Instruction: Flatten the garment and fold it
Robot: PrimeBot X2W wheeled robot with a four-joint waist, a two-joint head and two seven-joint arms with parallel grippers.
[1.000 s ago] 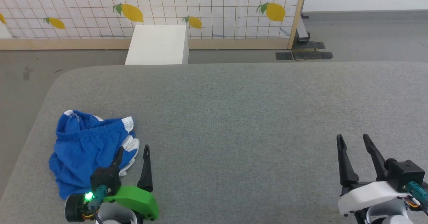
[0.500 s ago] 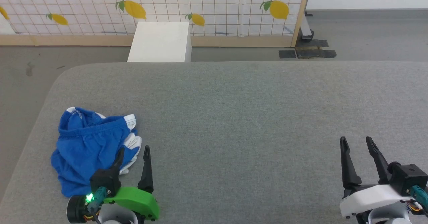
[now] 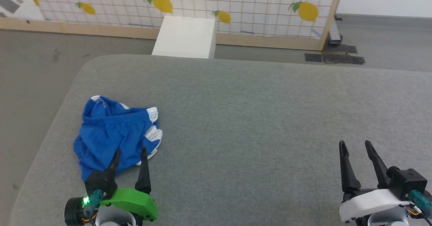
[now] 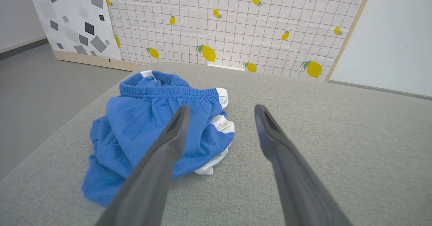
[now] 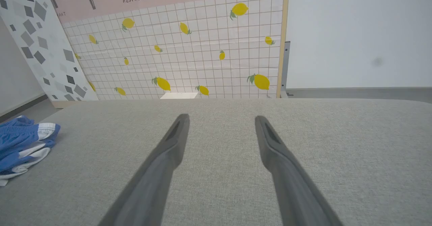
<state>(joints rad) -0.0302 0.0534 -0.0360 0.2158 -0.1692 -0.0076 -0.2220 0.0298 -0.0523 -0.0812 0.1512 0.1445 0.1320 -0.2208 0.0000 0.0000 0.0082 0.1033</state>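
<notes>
The garment [image 3: 113, 135], bright blue shorts with white trim, lies crumpled near the left end of the grey padded surface [image 3: 256, 118]. Its gathered waistband faces the far side, clear in the left wrist view [image 4: 148, 118]. My left gripper [image 3: 131, 150] is open just in front of the garment's near edge, its left finger over the blue fabric and nothing between the fingers [image 4: 221, 108]. My right gripper [image 3: 355, 143] stands open over bare surface at the lower right, far from the garment [image 5: 20, 145], with nothing between its fingers [image 5: 221, 118].
A white box [image 3: 185, 37] stands on the floor behind the surface's far edge. A lemon-patterned grid panel [image 3: 202, 3] with a wooden frame lines the back. The surface's left edge runs close beside the garment, with grey floor [image 3: 30, 77] beyond.
The head camera has swung left, shifting the whole picture rightward. Relative to the garment, my left gripper's tips now stand further left. The right gripper has moved left over the surface.
</notes>
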